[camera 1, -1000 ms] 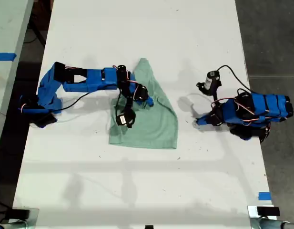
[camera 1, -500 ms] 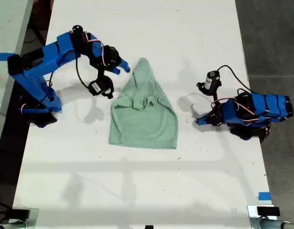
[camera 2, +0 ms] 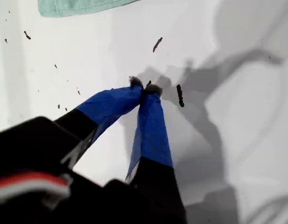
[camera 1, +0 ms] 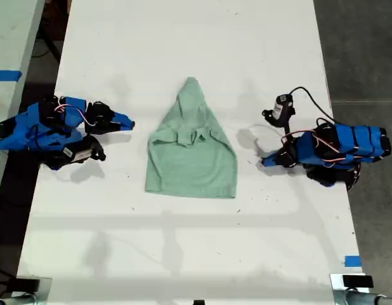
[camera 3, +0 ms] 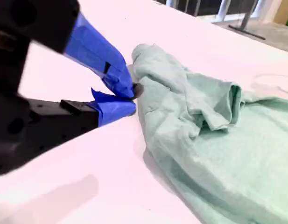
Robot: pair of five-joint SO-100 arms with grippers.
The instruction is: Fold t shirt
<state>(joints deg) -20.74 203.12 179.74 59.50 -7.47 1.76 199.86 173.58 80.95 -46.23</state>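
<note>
The pale mint-green t shirt [camera 1: 192,149] lies wrinkled on the white table [camera 1: 183,38], narrowing to a point at the far end, with a bunched fold across its middle. My second gripper [camera 1: 129,121] rests shut and empty toward the exterior view's left, a short gap from the cloth. Its wrist view shows the tips [camera 3: 133,98] just beside the t shirt [camera 3: 218,130], not touching it. My first gripper [camera 1: 262,162] sits low on the table toward the exterior view's right, shut with nothing in it. Its tips [camera 2: 144,86] meet on bare table, with only an edge of the t shirt [camera 2: 78,7] in sight.
A black cable [camera 1: 307,95] loops up from the arm on the exterior view's right. Blue tape marks [camera 1: 352,260] sit near the table's front corner on the exterior view's right. Dark floor borders the table on both sides.
The second arm has lifted off the t shirt, swung away toward the exterior view's left and folded down low. The cloth stays with its bunched fold. The first arm has not moved.
</note>
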